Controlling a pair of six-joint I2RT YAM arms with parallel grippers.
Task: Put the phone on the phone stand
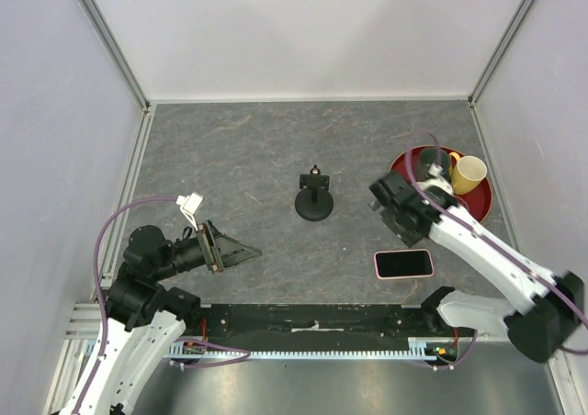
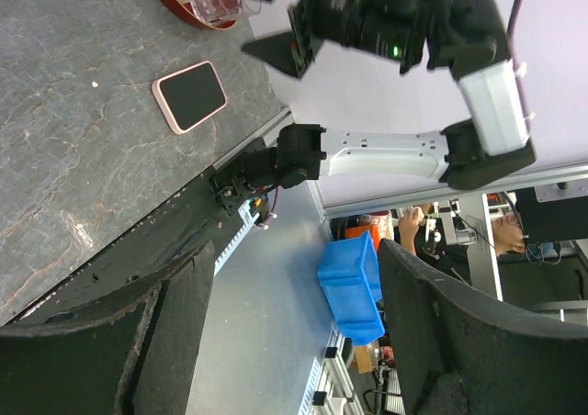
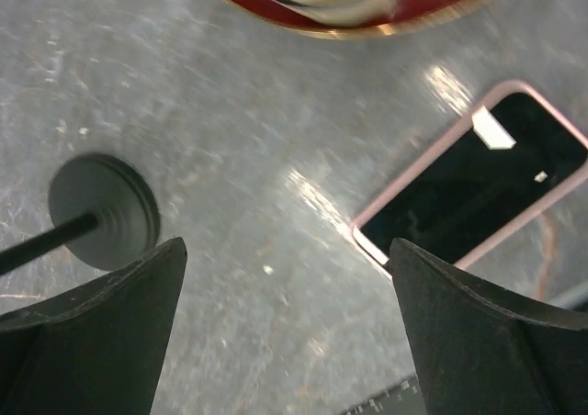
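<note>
Our right gripper [image 1: 390, 215] hangs open, empty. The phone [image 1: 403, 263] lies flat just beside it, toward the near edge of the desk [image 1: 239, 149], long side along that edge. Our left gripper [image 1: 250, 250], open too, is far.

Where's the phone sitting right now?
In the top view the phone lies flat, screen up, on the right side of the table near its front edge, just on the near side of the right hand and right of the phone stand.
</note>
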